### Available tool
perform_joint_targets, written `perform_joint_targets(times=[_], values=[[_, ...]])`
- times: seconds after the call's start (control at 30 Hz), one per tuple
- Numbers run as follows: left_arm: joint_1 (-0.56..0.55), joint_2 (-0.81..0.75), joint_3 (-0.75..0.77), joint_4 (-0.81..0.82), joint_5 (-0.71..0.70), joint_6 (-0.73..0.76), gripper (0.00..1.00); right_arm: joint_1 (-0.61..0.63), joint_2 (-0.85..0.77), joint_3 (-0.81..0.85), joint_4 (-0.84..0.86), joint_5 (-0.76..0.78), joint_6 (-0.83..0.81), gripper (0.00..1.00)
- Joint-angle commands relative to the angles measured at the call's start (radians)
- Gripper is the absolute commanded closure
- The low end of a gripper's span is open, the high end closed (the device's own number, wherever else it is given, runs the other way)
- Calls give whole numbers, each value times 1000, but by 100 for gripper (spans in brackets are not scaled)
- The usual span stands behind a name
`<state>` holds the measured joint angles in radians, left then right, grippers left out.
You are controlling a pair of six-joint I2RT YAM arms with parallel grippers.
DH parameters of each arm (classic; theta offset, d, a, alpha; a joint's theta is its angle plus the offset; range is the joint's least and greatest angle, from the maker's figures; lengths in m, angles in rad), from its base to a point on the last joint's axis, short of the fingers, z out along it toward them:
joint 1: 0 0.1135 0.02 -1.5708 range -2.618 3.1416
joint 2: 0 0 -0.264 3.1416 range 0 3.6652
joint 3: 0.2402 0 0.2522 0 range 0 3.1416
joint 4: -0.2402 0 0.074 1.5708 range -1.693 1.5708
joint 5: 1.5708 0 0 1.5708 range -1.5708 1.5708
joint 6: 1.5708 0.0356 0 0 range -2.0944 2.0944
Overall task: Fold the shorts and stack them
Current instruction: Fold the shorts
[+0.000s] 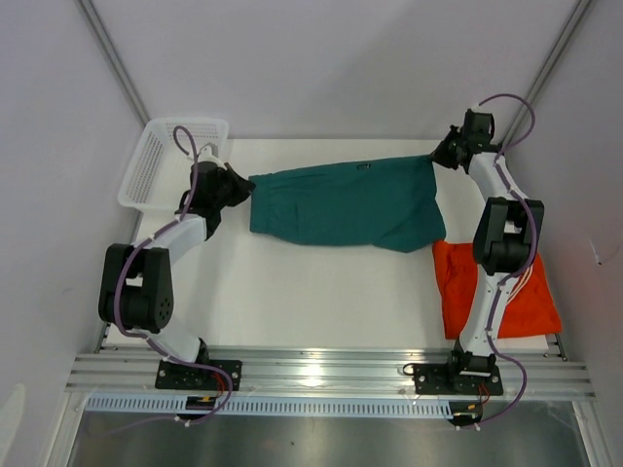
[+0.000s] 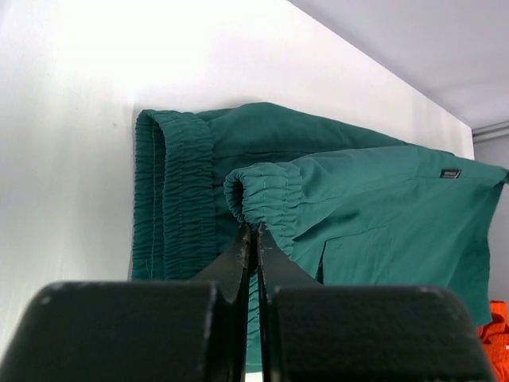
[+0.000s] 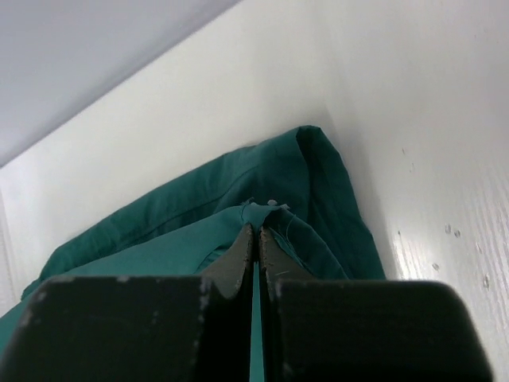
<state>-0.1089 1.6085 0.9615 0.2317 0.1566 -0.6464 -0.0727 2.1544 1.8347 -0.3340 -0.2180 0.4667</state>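
My left gripper (image 2: 253,232) clenches the teal shorts (image 1: 341,204) by the waistband at their 9 o'clock. My right gripper (image 3: 256,231) pinches the hem corner at 2. Either thin pinch could slip mid-fold. Orange shorts (image 1: 498,292) lie at the table's 4.

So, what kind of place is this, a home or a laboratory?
Probably a laboratory robot cell: plain white walls enclose a white table, and two robot arms are bolted to a metal rail at its near edge.

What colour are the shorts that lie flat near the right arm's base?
They are orange-red shorts, seen best in the top external view.
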Motion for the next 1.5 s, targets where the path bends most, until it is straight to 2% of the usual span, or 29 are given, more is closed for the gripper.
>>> perform_joint_targets(times=[0.0, 0.17, 0.37, 0.4, 0.43, 0.47, 0.53, 0.67, 0.7, 0.87, 1.0, 1.13, 1.2, 1.3, 1.4, 1.47], values=[[3, -9, 57, 77, -32, 8, 100, -7, 28, 127, 12, 6, 10, 100], [3, 93, 120, 115, -58, 25, 100, -9, 149, 257, 6, -3, 24, 100], [2, 321, 334, 58, -68, 39, 100, -18, 332, 395, -10, -10, 70, 100], [2, 346, 350, 57, -60, 33, 97, -18, 352, 412, -14, -14, 81, 98], [0, 373, 418, 31, -60, 33, 90, -18, 372, 435, -29, -18, 82, 68], [-2, 420, 445, 5, -63, 34, 62, -18, 409, 490, -48, -26, 82, 51], [-9, 445, 518, -72, -68, 54, 39, -15, 421, 534, -98, -24, 69, 20], [-15, 375, 471, -61, -107, 74, 26, -15, 290, 396, -36, -4, 49, 13], [-15, 340, 459, -74, -117, 82, 25, -15, 259, 320, -5, -4, 47, 13], [-15, 243, 413, -140, -135, 96, 25, 10, 96, 151, 16, -7, 3, 13], [-15, 162, 281, -167, -137, 62, 25, 60, 6, 71, 13, -68, -34, 24], [-15, 75, 139, -120, -106, 16, 26, 149, -17, -3, 61, -182, -11, 47], [-15, 54, 102, -62, -56, -15, 28, 200, -25, -41, 152, -225, 35, 55], [-17, 41, 25, 29, 45, -48, 34, 252, -24, -112, 313, -329, 139, 83], [-21, 60, 20, 89, 107, -62, 40, 289, 11, -150, 510, -434, 226, 98], [-23, 79, 37, 106, 130, -74, 45, 309, 71, -146, 578, -498, 308, 100]])
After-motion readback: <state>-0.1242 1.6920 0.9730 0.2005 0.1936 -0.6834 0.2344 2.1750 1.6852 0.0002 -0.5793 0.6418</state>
